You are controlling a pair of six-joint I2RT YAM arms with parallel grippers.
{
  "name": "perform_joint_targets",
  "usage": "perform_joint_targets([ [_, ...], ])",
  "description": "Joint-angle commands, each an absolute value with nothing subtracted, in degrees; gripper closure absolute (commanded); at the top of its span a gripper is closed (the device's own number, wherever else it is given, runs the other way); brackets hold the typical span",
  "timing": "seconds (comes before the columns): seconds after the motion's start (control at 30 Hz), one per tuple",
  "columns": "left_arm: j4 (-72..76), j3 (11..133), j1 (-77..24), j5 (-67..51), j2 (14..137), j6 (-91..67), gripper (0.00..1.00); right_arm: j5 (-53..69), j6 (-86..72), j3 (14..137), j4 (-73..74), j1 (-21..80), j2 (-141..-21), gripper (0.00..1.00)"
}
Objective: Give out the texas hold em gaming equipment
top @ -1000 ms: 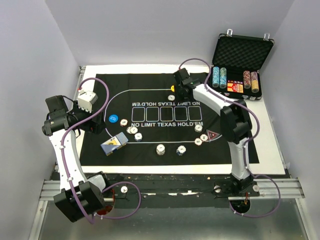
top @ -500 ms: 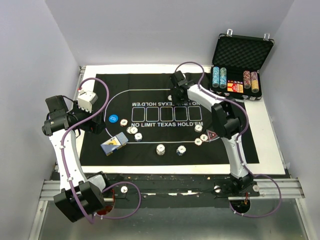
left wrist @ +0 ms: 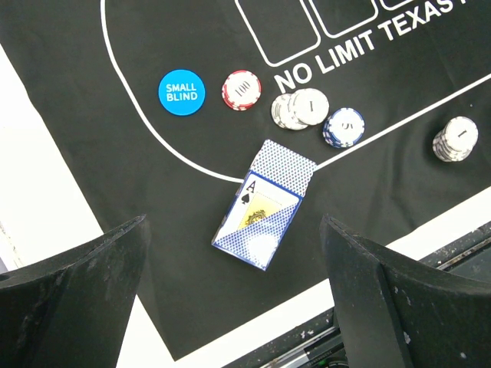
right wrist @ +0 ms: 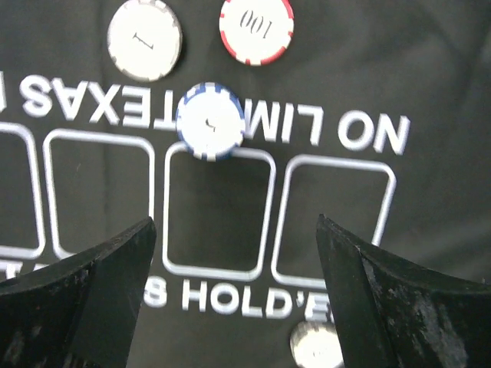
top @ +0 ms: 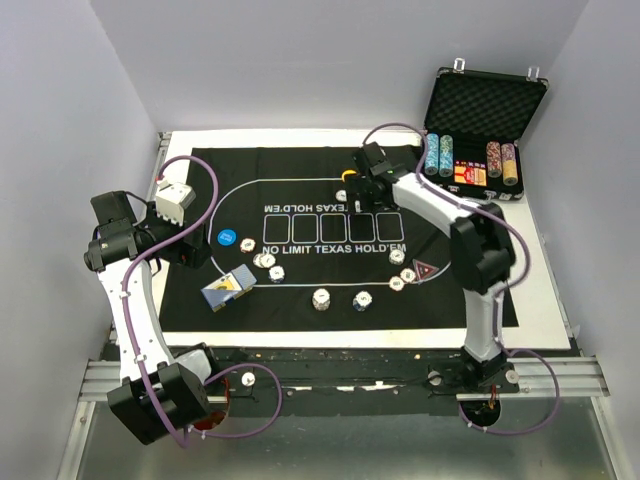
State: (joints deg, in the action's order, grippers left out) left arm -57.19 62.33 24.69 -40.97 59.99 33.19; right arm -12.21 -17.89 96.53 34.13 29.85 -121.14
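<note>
Black felt mat (top: 250,200) fills the table seen from above, with an open chip case (top: 485,105) at its far right corner and rows of chips still racked inside. The right gripper (top: 360,180) reaches to the mat's far side beside a yellow button disc (top: 346,176), while the left gripper (top: 175,205) hangs over the mat's left edge. A blue button disc (top: 226,238), a deck box (top: 227,288) and small chip stacks (top: 320,298) lie along the near curve. From the left wrist, the fingers (left wrist: 84,291) stand wide apart with nothing between them, high above the deck box, which shows an ace of spades; the disc reads "small blind", and red, white and blue chips sit just beyond it. From the right wrist, the fingers (right wrist: 84,284) are likewise spread and empty. A blue chip (right wrist: 210,121) lies free on the printed lettering beyond them, with a white chip (right wrist: 144,38) and a red chip (right wrist: 256,29) further off. The step looks like laying out chips at the far seat. The next move probably calls for lifting clear without nudging these three, then fetching more from the near chip stacks.
</note>
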Motion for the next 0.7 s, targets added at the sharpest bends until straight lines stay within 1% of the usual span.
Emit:
perform_joint_targets([
  [0.0, -58.4, 62.1, 25.0, -41.7, 58.8, 34.1, 0.01, -11.2, -19.3, 86.3, 33.3, 32.7, -108.4, 0.06],
  [0.17, -58.4, 62.3, 25.1, -41.6, 59.1, 33.9, 0.01, -9.3, -23.0, 71.7, 32.3, 39.1, -97.5, 0.0],
  [0.3, -58.3, 62.4, 25.1, -41.6, 59.3, 33.9, 0.01, -9.1, -26.1, 64.6, 32.8, 44.2, -92.2, 0.0],
  [0.5, -58.4, 62.5, 25.1, -41.8, 59.3, 33.7, 0.01, -9.6, -29.5, 60.2, 33.6, 49.0, -89.8, 0.0],
  [0.67, -58.3, 62.0, 25.0, -41.4, 58.7, 33.8, 0.01, -10.1, -31.2, 58.1, 33.5, 52.3, -90.9, 0.0],
])
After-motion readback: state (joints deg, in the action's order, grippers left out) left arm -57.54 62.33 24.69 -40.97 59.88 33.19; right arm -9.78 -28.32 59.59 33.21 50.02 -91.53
